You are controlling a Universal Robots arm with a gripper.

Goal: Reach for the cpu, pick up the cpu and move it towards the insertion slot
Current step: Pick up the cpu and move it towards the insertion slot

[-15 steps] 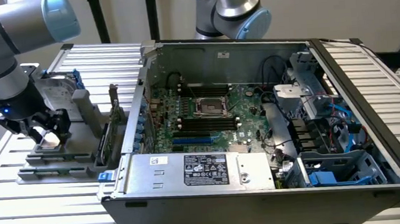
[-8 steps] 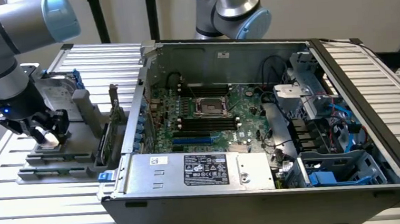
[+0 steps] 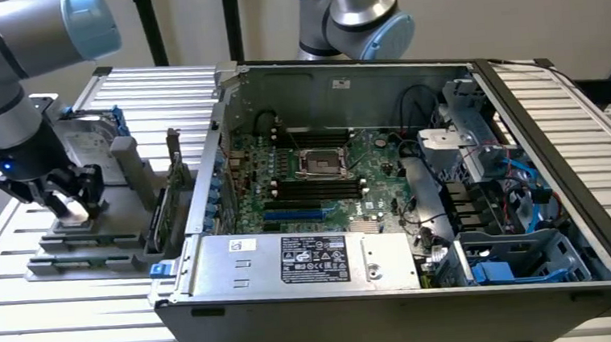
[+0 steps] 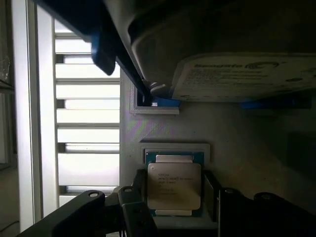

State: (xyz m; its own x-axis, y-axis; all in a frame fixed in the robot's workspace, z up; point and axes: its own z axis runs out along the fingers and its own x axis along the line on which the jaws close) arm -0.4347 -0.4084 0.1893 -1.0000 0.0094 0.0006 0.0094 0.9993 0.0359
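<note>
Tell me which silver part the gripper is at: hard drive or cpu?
The cpu, the small flat square chip in its recess at the gripper; the larger labelled hard drive stands apart.

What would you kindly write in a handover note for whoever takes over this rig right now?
Gripper: down at the grey fixture on the exterior view's left, right over the cpu.
cpu: lying flat in its fixture pocket, near the hard drive.
Insertion slot: on the board inside the open case, well apart from the gripper.
Done: the reach.
Left: cpu not yet lifted or carried to the slot.
</note>
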